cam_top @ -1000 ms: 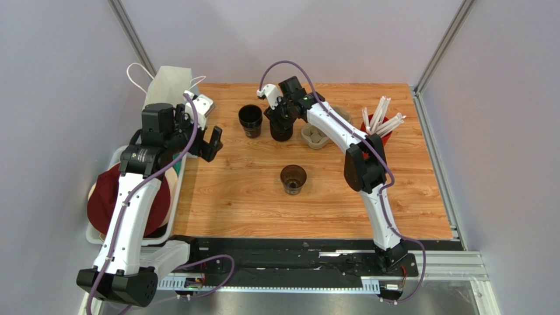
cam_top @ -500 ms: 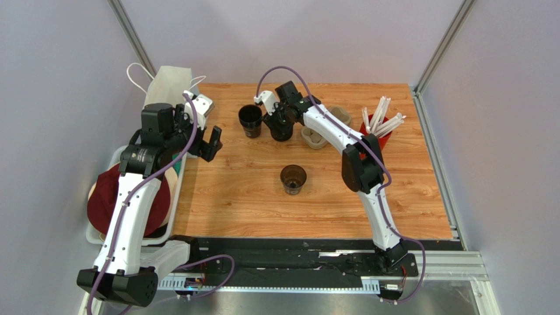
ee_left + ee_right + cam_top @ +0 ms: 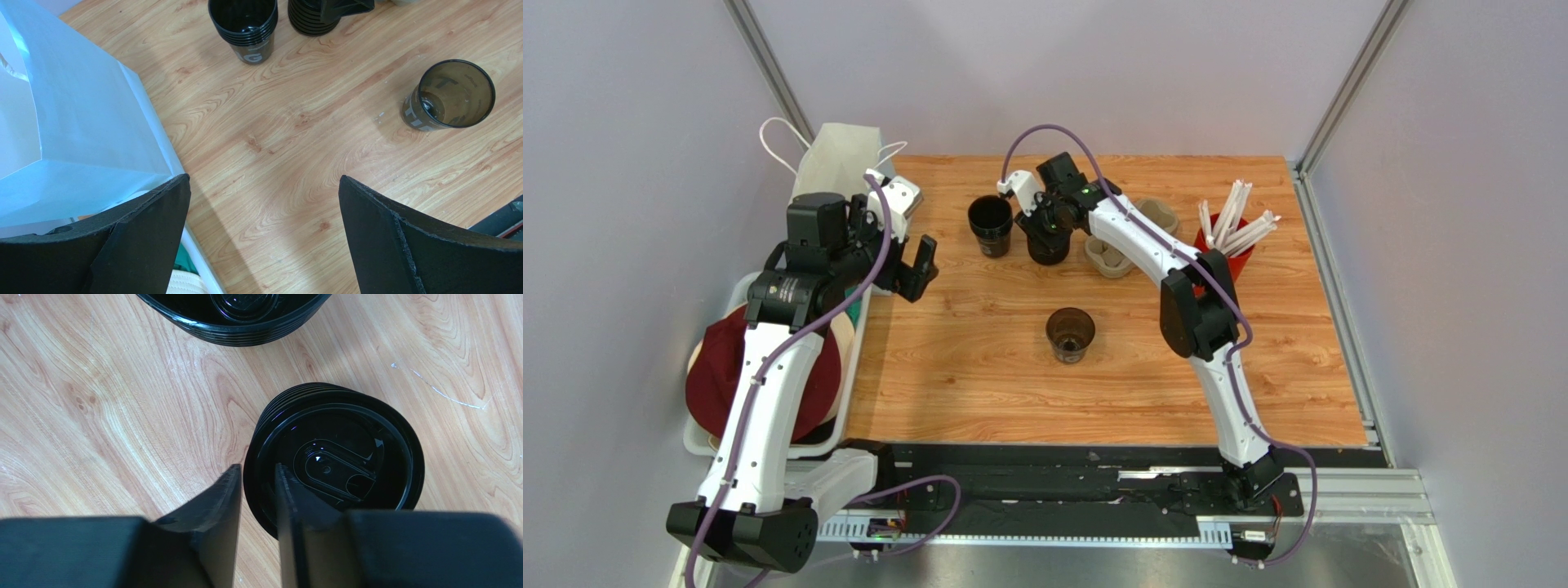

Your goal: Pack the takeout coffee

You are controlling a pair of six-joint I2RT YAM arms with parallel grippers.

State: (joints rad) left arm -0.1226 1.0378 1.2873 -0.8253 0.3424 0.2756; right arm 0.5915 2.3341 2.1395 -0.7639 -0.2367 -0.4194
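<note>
Glossy plastic cup [image 3: 451, 98] and lids [image 3: 334, 459]; smooth wood-grain table [image 3: 294, 153]

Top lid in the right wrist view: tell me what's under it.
More black lids, seen only as rims along its left edge. Their centers and the table beneath them are covered.

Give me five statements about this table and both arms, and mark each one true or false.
1. The lone cup in the middle of the table has a lid on. False: its top is open and its brown inside shows.
2. The left gripper is open and holds nothing. True.
3. The right gripper has one finger outside and one inside the rim of the lid stack. True.
4. The white paper bag stands at the right edge of the table. False: it stands at the far left corner.
5. The lone cup is nearer the arms' bases than the stack of cups. True.
</note>
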